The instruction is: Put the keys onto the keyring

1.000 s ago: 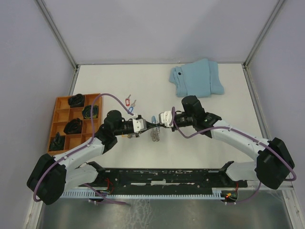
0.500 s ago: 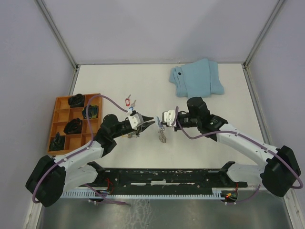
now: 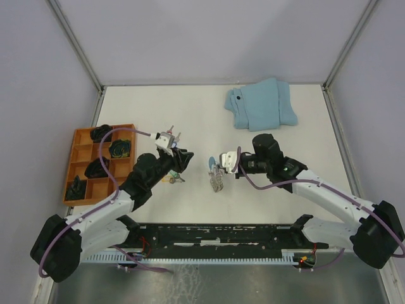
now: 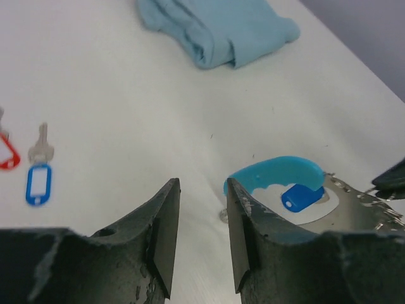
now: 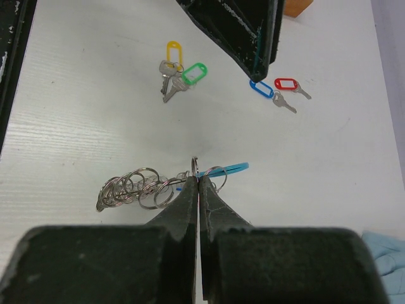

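So the right pincer (image 5: 198, 185) is clenched tight on the keyring (image 5: 136, 187), roughly mid-desk (image 5: 76, 114) and a bit toward the near edge. The left pincer (image 4: 202, 190) hangs released just beside it, nothing between its fingers. The yellow- and green-tagged keys (image 5: 193, 74) and the blue- and red-tagged keys (image 5: 261, 88) lie loose toward the left edge.

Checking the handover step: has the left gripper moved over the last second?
Yes. The left gripper has drawn back leftward, toward the orange tray and away from the keyring.
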{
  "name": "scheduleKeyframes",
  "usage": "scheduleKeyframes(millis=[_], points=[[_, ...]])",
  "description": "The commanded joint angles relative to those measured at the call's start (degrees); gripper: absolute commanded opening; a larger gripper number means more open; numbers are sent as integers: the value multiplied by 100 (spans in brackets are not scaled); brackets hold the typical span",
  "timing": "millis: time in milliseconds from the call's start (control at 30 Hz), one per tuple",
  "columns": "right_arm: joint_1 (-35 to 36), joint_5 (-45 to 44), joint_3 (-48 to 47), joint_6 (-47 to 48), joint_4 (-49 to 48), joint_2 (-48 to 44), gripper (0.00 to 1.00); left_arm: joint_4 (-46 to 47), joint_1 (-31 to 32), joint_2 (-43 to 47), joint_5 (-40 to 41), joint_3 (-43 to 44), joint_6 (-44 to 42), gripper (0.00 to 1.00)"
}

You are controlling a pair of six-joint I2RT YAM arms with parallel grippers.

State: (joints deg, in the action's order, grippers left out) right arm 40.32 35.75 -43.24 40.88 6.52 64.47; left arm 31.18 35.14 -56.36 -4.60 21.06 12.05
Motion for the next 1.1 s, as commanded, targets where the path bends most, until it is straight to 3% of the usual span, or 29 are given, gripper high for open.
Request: scheduleKeyframes(millis=[0,133,400,1067], points=[[-28,20,33,111,-193,-184,1,-1838,4,322,1192,383,1606,43],[-32,34,82,113,-187,-225,1,-3243,-2,584,1571,548,2173,51],[-26,202,90,106,-209,-196,1,-5011,-6,362,2442,959,2726,53],[-28,521,97,-1,-279,-159,1,-4080,-7,-1112,2506,970,1940,33]])
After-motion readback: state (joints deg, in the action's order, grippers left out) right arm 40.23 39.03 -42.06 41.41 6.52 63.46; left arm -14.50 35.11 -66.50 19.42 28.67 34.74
